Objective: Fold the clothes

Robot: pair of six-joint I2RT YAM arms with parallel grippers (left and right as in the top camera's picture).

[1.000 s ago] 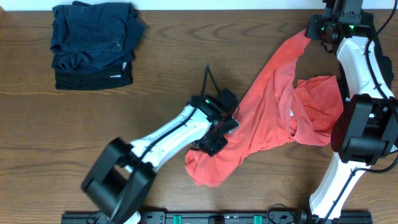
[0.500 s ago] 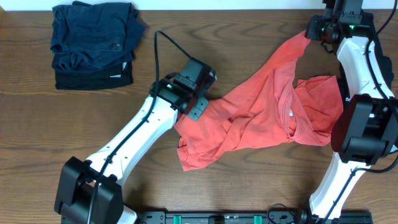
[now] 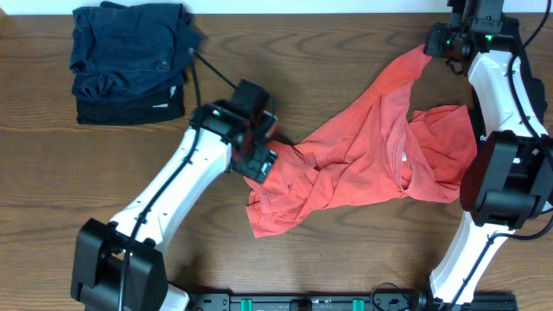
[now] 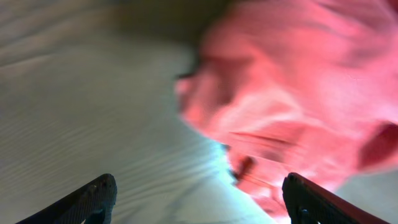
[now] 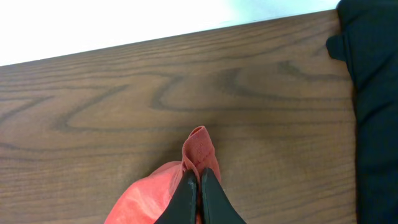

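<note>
Two grippers: the left gripper [image 3: 261, 157] and the right gripper [image 3: 435, 41] stand at opposite ends of one garment.
Left gripper: its jaws are spread wide with nothing between them. It hangs well above the crumpled near end of the cloth, and fabric covers only the right part of the wrist view.
Right gripper: pinched tight on a small corner of the coral-red T-shirt [image 3: 371, 147], with a red tab poking out beyond the closed tips. It probably acts as an anchor, so that a pull from the other end draws the cloth flat.
Coral-red T-shirt: it runs from the right gripper's pinch as a narrow drawn band. It then widens into wrinkled heaps that reach right up to the left gripper. It is unfolded, and no lettering shows.
Dark stack [image 3: 130, 65]: well apart from the left gripper, on the side away from the shirt. It looks already folded and set aside to keep the working space free.
Tabletop [image 3: 86, 199]: bare wood lies between the left gripper and the dark stack.
Step, as judged: the shirt is being spread out and no fold has been made yet.
Next need: the left gripper needs a clean hold on a hem or corner, because grabbing several bunched layers would drag the heap instead of opening it.
</note>
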